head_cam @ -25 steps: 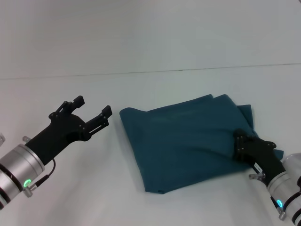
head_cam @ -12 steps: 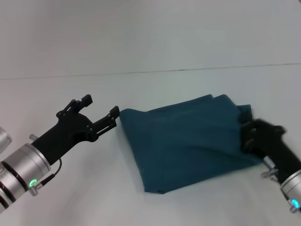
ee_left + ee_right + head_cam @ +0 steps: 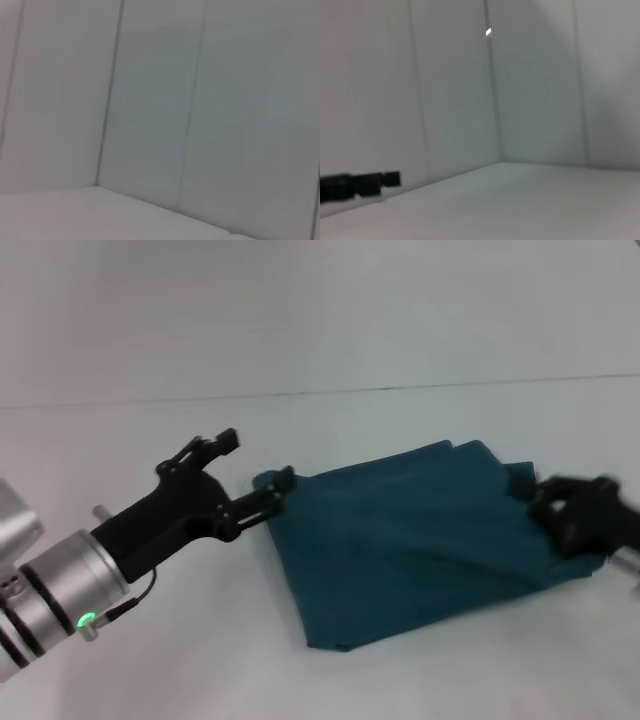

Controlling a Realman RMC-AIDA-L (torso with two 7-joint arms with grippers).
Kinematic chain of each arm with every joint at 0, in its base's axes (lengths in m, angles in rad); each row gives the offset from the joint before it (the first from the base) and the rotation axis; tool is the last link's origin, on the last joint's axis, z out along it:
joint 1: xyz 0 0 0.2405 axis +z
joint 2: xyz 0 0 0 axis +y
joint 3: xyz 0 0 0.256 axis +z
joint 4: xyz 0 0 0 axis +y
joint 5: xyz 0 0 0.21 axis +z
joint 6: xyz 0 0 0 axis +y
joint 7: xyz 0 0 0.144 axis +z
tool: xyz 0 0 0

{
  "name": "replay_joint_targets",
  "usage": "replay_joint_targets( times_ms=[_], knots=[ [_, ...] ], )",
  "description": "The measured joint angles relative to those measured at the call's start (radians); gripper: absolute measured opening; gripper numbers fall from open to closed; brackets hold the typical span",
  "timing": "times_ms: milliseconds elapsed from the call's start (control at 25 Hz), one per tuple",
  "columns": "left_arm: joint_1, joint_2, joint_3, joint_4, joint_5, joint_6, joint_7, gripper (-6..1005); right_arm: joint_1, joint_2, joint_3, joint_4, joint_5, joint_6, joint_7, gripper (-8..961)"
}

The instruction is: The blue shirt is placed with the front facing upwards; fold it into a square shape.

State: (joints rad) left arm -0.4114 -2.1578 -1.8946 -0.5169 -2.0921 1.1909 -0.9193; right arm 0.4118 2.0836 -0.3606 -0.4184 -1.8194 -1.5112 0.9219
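Observation:
The blue shirt (image 3: 400, 540) lies as a folded dark teal bundle on the white table, right of centre in the head view. Its print and collar are hidden. My left gripper (image 3: 257, 460) is open at the bundle's far left corner. One fingertip (image 3: 283, 479) is right at that corner and the other (image 3: 227, 439) is above bare table. My right gripper (image 3: 578, 518) is blurred at the bundle's right edge, over the cloth. Neither wrist view shows the shirt. A black fingertip (image 3: 365, 183) of the other arm shows in the right wrist view.
The white table (image 3: 420, 680) stretches around the shirt, and its back edge (image 3: 330, 392) meets a pale wall. Both wrist views show pale wall panels and white table surface.
My left gripper has moved right and forward until its tip reached the shirt's left corner. My right gripper has risen and moved slightly to the right at the shirt's right edge.

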Motion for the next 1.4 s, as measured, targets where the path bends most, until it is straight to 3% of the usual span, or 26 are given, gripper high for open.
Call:
replay_joint_targets(
  times_ms=[160,200,360,480,720,1000,1400],
  knots=[
    [-0.020,0.000,0.000,-0.041,0.081,-0.002,-0.058,932,0.010,-0.024,-0.089,-0.375,-0.158,-0.088,0.435,84],
    [-0.058,0.005,0.000,-0.069,0.174,-0.011,-0.131,932,0.018,-0.032,-0.112,-0.439,-0.196,-0.106,0.499,87],
    [-0.118,0.024,0.000,-0.091,0.299,-0.017,-0.261,932,0.067,-0.056,-0.181,-0.614,-0.319,-0.170,0.660,98],
    [-0.162,0.032,0.000,-0.130,0.422,-0.019,-0.388,932,0.114,-0.061,-0.212,-0.687,-0.421,-0.225,0.721,217],
    [-0.181,0.026,-0.007,-0.215,0.591,-0.039,-0.545,931,0.174,-0.049,-0.278,-0.715,-0.579,-0.244,0.735,456],
    [-0.193,0.032,-0.010,-0.223,0.633,-0.046,-0.606,931,0.176,-0.042,-0.312,-0.722,-0.589,-0.238,0.733,779],
    [-0.203,0.024,-0.010,-0.224,0.669,-0.054,-0.607,930,0.171,-0.039,-0.304,-0.726,-0.587,-0.214,0.727,925]
  ],
)
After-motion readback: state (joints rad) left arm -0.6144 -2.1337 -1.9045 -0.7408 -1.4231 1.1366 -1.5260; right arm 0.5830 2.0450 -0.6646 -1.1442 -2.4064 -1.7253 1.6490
